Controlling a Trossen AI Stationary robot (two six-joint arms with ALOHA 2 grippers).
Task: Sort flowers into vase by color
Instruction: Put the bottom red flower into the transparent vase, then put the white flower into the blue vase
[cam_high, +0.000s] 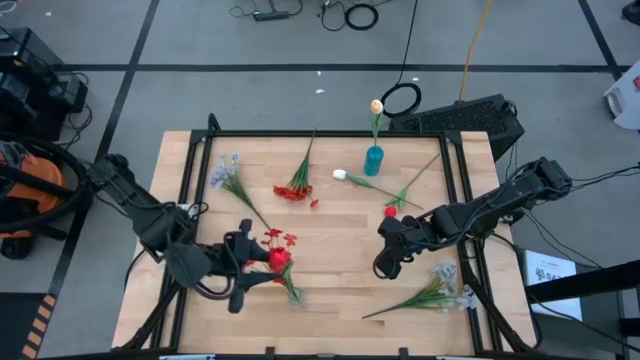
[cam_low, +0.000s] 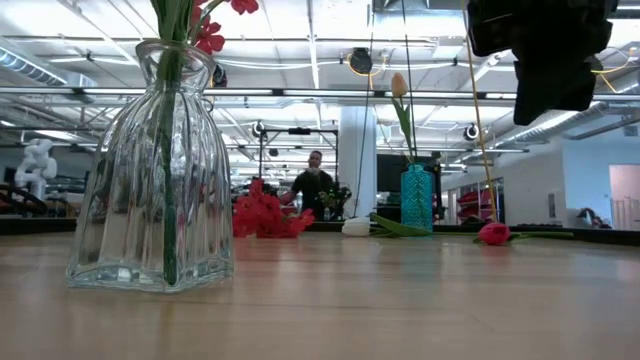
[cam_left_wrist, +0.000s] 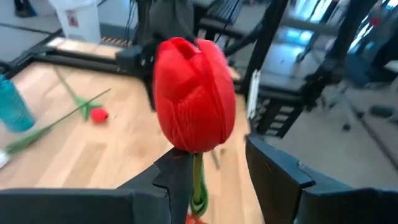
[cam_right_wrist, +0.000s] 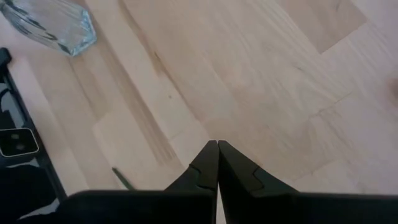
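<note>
**Red tulip bud stands between the left gripper's parted fingers over the clear vase**

A red tulip bud, closed and egg-shaped with a thin green stalk below it, sits between the fingers of the left gripper. The fingers stand apart; one lies against the stalk, the other is clear of it. Whether the gripper bears the flower cannot be told. The bud hangs well above the mouth of the clear ribbed glass vase, near the left front of the table, where red blossoms on green stems already stand.

Farther back lies a red blossom cluster, and to its left a pale lavender spray. A teal vase at the far middle holds one upright cream tulip; a white tulip bud lies just beside it. A red rosebud lies right of centre, and another pale spray near the right front.

The right gripper hovers above bare wood with its fingers pressed together, holding nothing.

A person shows in the room beyond.
</note>
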